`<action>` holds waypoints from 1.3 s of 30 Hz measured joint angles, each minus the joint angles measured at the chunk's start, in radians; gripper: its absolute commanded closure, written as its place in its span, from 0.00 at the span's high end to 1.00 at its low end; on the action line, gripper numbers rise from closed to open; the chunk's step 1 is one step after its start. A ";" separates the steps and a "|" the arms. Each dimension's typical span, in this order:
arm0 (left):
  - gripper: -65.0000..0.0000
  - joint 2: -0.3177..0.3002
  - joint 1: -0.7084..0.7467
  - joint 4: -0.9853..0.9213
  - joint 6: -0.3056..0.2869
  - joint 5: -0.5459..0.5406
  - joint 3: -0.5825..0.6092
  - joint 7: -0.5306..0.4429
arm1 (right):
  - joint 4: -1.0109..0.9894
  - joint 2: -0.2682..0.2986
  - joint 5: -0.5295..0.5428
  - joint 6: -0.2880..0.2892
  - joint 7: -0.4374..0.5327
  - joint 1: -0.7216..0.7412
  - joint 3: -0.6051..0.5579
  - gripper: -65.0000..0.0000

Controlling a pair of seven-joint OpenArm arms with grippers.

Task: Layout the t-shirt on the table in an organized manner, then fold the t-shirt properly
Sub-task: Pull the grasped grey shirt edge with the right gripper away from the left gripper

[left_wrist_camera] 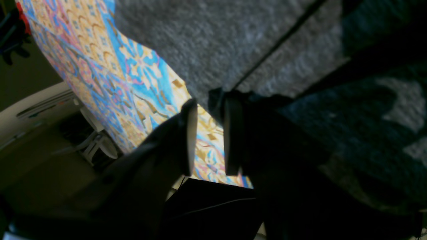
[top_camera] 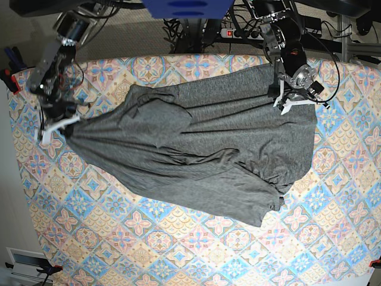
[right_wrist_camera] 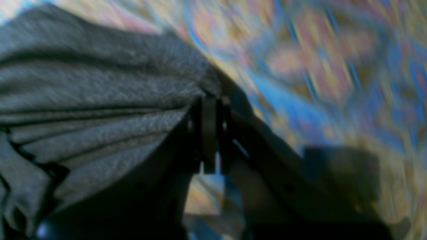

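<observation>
The dark grey t-shirt lies stretched and wrinkled across the patterned table, running from the left edge up to the far right. My right gripper is at its left tip. The right wrist view shows this gripper shut on gathered cloth that fans out in pleats. My left gripper sits over the shirt's far right edge. Its fingers stand apart with table showing between them in the left wrist view. A dark fold of the shirt lies against the tip of one finger.
Cables and a power strip lie behind the table's far edge. Red clamps grip the left edge. A white unit stands on the floor at the near left corner. The table edge drops off beside the left gripper.
</observation>
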 measured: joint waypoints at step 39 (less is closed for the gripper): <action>0.21 -0.002 0.007 0.000 0.000 0.003 0.000 0.000 | -0.011 0.142 0.012 0.029 -0.042 0.171 -0.243 0.37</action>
